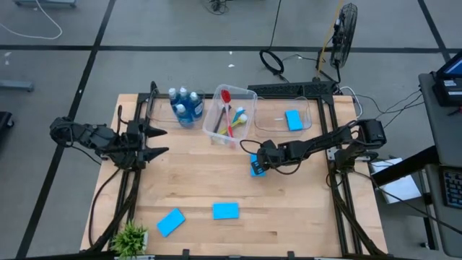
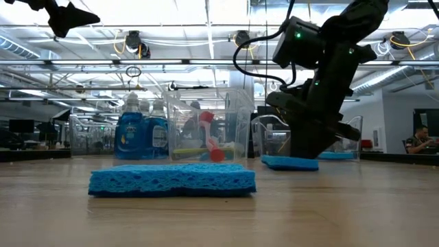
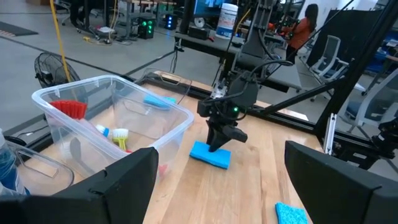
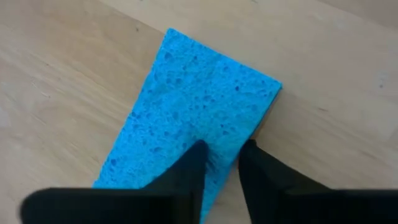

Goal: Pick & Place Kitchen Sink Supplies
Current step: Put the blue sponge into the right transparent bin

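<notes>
My right gripper (image 1: 258, 163) stands over the middle of the table, pointing down, shut on a flat bright-blue sponge (image 1: 256, 169) that lies on the wood. My left gripper (image 1: 160, 142) hovers open near the table's left side, touching nothing. Two more blue sponges (image 1: 170, 222) (image 1: 226, 210) lie flat near the near edge. Blue soap bottles (image 1: 186, 107) stand in a clear bin at the far edge. Red and yellow-green brushes (image 1: 231, 115) lie in a second bin. Another sponge (image 1: 293, 120) lies in a third. My right gripper comes at the sponge from above, pointing down. Its two fingers (image 4: 194, 167) are nearly together at one long edge (image 4: 225, 158), with a narrow strip of sponge between them; one finger is on the top face, the other right at the edge. The sponge (image 2: 289, 162) lies flat on the table.
Three clear bins (image 1: 249, 97) stand in a row along the far edge. A small green plant (image 1: 131, 237) sits at the near left corner. Bare wood lies between the held sponge and the two near sponges. A person (image 3: 305, 28) shows in the room beyond.
</notes>
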`<control>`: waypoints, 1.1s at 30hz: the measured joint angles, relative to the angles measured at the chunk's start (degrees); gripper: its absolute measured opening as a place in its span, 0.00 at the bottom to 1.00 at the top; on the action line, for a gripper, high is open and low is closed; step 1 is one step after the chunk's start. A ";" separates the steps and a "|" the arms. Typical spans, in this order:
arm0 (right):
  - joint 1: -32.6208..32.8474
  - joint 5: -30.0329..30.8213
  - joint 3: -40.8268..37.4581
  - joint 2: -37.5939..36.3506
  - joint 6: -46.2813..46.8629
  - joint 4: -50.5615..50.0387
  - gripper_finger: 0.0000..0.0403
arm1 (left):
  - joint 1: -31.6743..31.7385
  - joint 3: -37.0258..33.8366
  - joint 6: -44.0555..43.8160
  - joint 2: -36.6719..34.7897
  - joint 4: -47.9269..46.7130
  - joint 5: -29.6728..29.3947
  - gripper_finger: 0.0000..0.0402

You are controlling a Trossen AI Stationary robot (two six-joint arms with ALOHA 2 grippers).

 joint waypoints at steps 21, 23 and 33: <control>0.29 -3.21 -0.41 -4.22 0.69 -1.27 0.00 | 0.00 0.00 -0.01 0.00 -0.04 0.28 0.87; 0.35 -3.22 -0.49 -6.50 0.52 -1.87 0.00 | 0.00 0.00 -0.01 0.00 -0.04 0.31 0.87; 0.28 -5.08 -0.33 -18.79 -4.40 -2.30 0.00 | 0.01 0.00 0.73 0.02 -0.07 0.37 0.87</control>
